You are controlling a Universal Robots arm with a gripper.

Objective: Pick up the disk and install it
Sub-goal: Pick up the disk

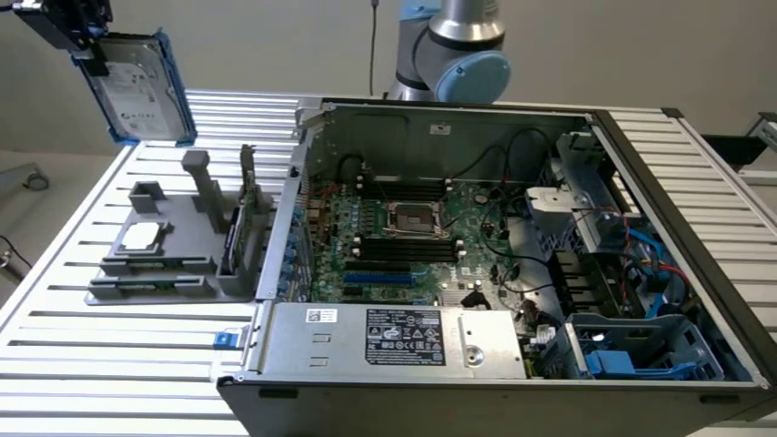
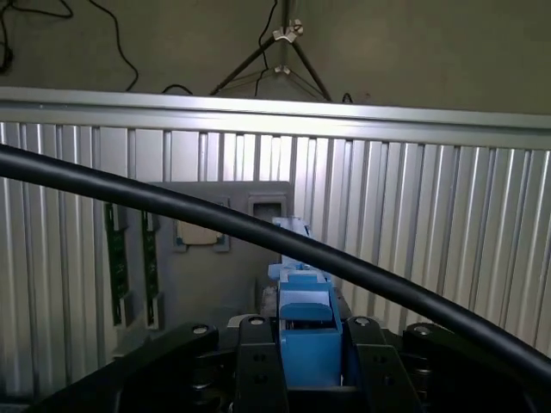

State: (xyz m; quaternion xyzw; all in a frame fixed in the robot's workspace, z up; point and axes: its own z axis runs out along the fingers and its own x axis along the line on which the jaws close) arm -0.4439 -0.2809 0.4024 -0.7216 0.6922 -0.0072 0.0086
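The gripper [image 1: 91, 55] hangs high at the exterior view's left, clamped on the disk [image 1: 136, 86]. In the wrist view its fingers [image 2: 256, 366] pinch the blue carrier frame from both sides. The disk is in the air, label showing, tilted slightly off upright and well clear of the tabletop [image 1: 97, 364]. So the pick-up half looks done, and by every sign this is the carry stage, with installing not yet begun. Directly below sits the grey fixture tray [image 1: 182, 273], which holds a small square chip [image 1: 142, 237] in one pocket and two narrow green boards [image 2: 112, 258] in slots alongside. Over at the exterior view's right lies the open computer case [image 1: 449, 107], well apart from the disk. Inside it are the motherboard [image 1: 401, 237], the silver power supply [image 1: 388, 339] along the near wall, and a blue drive cage [image 1: 643, 350] in the near corner. What that cage already holds cannot be made out. In judgement, the install calls for crossing over the case wall, squaring the carrier to the cage opening and keeping clear of the loose wiring beside it. A black cable [image 2: 172, 206] crosses the wrist view.
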